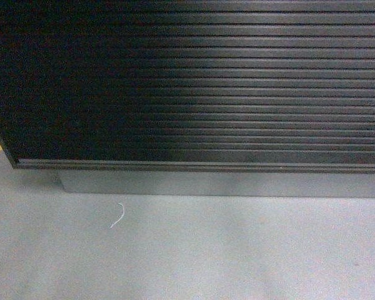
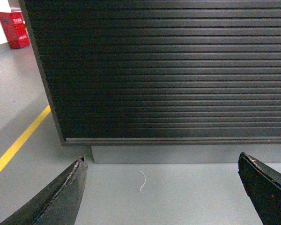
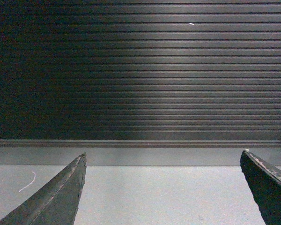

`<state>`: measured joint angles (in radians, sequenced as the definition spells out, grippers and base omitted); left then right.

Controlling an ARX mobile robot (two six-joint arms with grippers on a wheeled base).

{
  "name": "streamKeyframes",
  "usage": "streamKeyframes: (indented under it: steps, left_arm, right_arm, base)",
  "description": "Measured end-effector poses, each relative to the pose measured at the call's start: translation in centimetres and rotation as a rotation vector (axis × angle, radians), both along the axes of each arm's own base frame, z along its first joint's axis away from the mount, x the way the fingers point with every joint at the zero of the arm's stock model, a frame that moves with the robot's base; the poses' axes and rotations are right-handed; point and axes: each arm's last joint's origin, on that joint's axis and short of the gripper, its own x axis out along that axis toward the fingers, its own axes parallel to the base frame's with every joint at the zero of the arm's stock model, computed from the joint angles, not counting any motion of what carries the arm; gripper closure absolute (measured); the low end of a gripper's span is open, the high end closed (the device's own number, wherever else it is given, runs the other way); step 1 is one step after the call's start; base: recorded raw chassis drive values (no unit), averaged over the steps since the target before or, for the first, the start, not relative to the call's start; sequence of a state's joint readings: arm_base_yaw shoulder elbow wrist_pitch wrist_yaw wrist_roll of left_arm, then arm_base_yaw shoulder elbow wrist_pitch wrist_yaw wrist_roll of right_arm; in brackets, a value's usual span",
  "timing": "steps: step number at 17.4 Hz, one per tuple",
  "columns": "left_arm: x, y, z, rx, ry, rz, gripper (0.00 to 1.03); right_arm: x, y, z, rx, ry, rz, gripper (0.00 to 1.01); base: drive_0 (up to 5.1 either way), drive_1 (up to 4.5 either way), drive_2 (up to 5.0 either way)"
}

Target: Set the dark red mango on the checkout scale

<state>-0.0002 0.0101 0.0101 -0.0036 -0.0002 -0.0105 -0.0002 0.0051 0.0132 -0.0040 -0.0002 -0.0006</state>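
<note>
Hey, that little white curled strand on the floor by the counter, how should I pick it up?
Probably pinch the white strand at its middle bend, coming straight down from above: it is thin, curved and lies flat on the floor.

Right end effector (image 3: 163, 197) spread, empty, facing checkout (image 3: 140, 70) ribbed front.

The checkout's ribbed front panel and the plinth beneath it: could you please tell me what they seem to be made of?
The checkout front looks like dark brown-black slatted laminate or painted metal; its horizontal ribs catch a soft satin sheen, and which of the two it is stays unclear. The plinth looks like smooth grey painted board or brushed metal, matte and seamless.
</note>
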Motion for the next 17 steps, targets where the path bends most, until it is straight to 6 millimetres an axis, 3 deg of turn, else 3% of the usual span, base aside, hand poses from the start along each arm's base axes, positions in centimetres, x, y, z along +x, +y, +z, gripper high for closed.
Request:
streamKeyframes:
  steps: [17]
  left_arm:
    - [0.00, 0.00, 0.00, 0.000, 0.000, 0.000, 0.05]
  right_arm:
    - [0.00, 0.00, 0.01, 0.000, -0.001, 0.000, 0.03]
  base:
    - [0.0, 2.46, -2.5]
